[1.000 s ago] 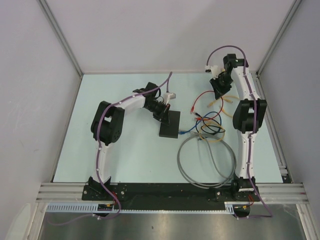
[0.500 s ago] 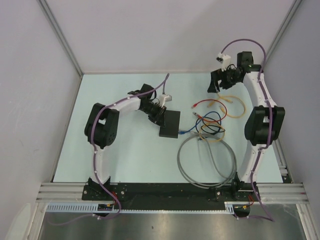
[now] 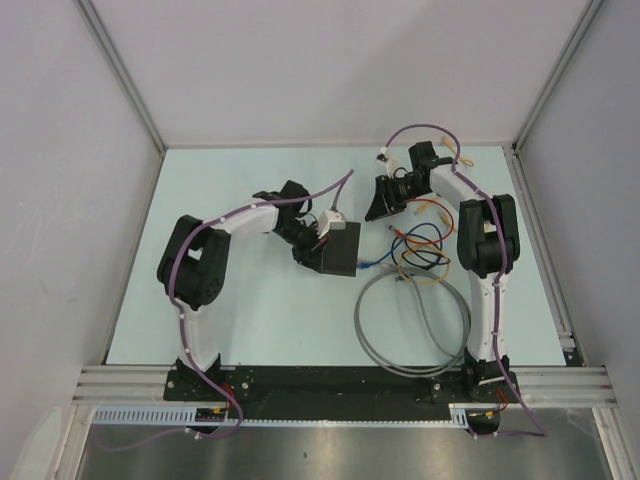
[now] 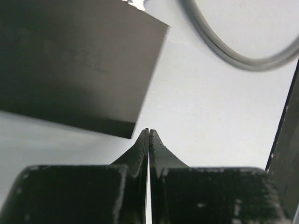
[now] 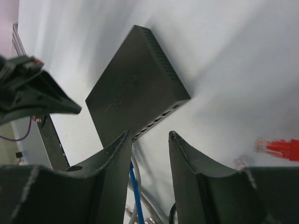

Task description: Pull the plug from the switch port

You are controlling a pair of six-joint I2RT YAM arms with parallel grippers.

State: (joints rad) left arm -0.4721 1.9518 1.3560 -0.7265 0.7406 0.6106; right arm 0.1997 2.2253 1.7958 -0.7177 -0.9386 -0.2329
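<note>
1. The right gripper (image 5: 148,134) is gaping open and holding nothing. In the right wrist view its fingers are framing the port edge of the switch (image 5: 135,86), probably lining up to grab the plug (image 3: 365,265).
2. The blue cable (image 5: 134,184) is running up between those fingers at lower centre of that view, toward the ports. The plug end is hiding behind the left-hand finger there, so I cannot tell how deep it is sitting.
3. The left gripper (image 4: 148,133) is pinched tight on nothing. In the left wrist view its tips are sitting just beside the switch's near corner at centre frame; I cannot tell if they are touching.
4. It is probably acting as a stop, so the switch is not sliding when the cable gets tugged.
5. In the top view the switch is lying flat at centre frame, with the left gripper on its left side and the right gripper to its upper right, apart from it.
6. The red plug (image 5: 275,148) just right of the switch and the grey cable (image 4: 233,51) at lower right are lying loose. They risk being grabbed by mistake.
</note>
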